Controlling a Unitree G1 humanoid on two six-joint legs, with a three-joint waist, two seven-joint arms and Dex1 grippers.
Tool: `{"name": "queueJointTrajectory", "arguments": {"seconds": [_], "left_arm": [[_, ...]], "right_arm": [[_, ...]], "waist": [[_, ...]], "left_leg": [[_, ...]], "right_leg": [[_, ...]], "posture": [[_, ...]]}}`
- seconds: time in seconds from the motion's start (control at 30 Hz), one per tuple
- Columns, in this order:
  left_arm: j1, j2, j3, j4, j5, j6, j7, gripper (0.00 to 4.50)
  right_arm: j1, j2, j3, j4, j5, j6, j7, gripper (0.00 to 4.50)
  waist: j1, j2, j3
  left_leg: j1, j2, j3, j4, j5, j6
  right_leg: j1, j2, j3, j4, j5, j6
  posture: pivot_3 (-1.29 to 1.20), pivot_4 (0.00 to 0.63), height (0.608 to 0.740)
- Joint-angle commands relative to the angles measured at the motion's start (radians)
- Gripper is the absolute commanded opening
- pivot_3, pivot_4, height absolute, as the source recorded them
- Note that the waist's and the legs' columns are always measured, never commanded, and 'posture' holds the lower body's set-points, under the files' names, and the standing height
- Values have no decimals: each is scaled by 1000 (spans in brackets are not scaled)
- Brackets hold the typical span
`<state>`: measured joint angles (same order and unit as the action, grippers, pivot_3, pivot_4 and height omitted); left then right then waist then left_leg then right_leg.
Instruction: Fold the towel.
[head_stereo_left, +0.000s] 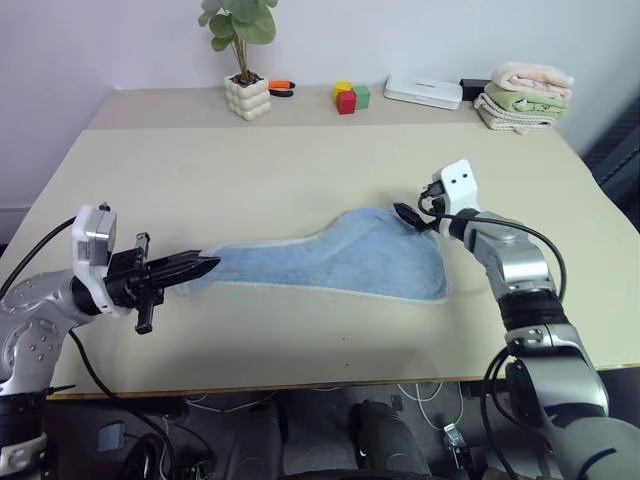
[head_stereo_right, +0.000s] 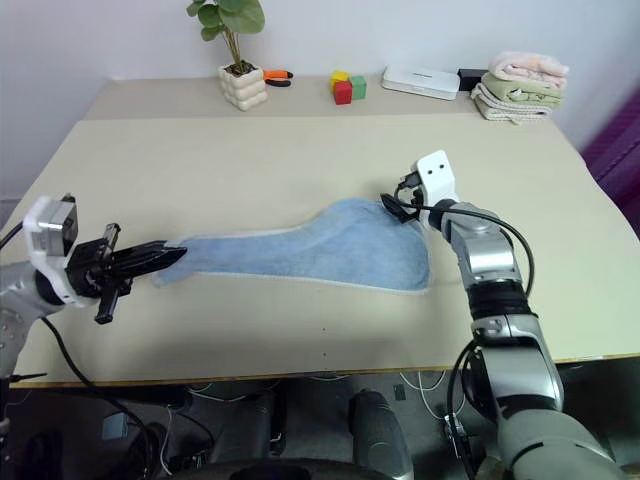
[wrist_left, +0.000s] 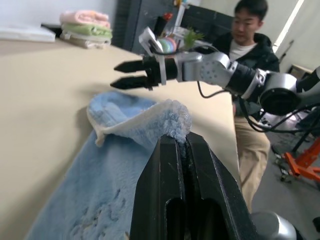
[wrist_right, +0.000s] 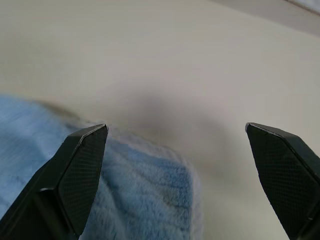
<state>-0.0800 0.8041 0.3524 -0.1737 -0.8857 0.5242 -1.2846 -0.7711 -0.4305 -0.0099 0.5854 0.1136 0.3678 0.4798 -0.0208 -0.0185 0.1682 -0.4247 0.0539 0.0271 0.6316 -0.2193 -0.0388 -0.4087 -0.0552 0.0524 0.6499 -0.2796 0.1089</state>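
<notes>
The light blue towel (head_stereo_left: 340, 262) lies stretched in a long strip across the middle of the tan table (head_stereo_left: 200, 170). Its left end is raised off the table, and my left gripper (head_stereo_left: 205, 267) is shut on that corner. The left wrist view shows the pinched, pale-hemmed corner (wrist_left: 172, 117) sticking out between the closed fingers (wrist_left: 162, 165). My right gripper (head_stereo_left: 408, 215) stands open at the towel's far right corner, just above the cloth. In the right wrist view the wide-apart fingers (wrist_right: 82, 165) straddle the towel's corner (wrist_right: 145, 190).
Along the table's far edge stand a potted plant (head_stereo_left: 246, 95), an orange-handled tool (head_stereo_left: 282, 87), coloured blocks (head_stereo_left: 350, 96), a white box (head_stereo_left: 424, 92) and a stack of folded towels (head_stereo_left: 525, 95). A person (wrist_left: 250, 55) shows beyond the table in the left wrist view.
</notes>
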Motion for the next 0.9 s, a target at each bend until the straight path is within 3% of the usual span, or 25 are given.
{"name": "queueJointTrajectory", "arguments": {"seconds": [0.03,0.33,0.43,0.63,0.7,0.9], "left_arm": [[4,1,39,-56,-25,4,20,41],[18,-10,40,-93,-13,-1,47,41],[11,-13,32,-92,-7,-6,50,0],[1,-11,24,-90,6,-14,50,0],[-1,-9,23,-89,9,-15,49,0],[-14,-12,15,-79,21,-22,48,0]], "right_arm": [[-58,7,-8,71,-22,5,-25,4500],[-132,0,8,237,-66,32,-20,4500],[-150,4,9,276,-72,56,-3,3661],[-162,11,-2,298,-60,138,19,784],[-159,11,-5,292,-56,153,24,43],[-154,6,-4,254,-60,147,32,43]], "waist": [[2,0,0],[-3,0,0],[-5,0,0],[2,0,0],[3,-1,0],[2,-1,0]], "left_leg": [[0,0,0,0,0,0],[0,0,0,0,0,0],[0,0,0,0,0,0],[0,0,0,0,0,0],[1,0,0,1,0,0],[1,0,0,0,0,0]], "right_leg": [[0,0,0,0,0,0],[0,0,0,0,0,1],[0,0,0,0,0,1],[1,0,0,0,0,-1],[1,0,0,0,0,-1],[1,0,0,-1,0,-1]], "posture": [[0,150,740],[0,150,740],[0,150,740],[0,150,740],[0,150,740],[0,150,740]]}}
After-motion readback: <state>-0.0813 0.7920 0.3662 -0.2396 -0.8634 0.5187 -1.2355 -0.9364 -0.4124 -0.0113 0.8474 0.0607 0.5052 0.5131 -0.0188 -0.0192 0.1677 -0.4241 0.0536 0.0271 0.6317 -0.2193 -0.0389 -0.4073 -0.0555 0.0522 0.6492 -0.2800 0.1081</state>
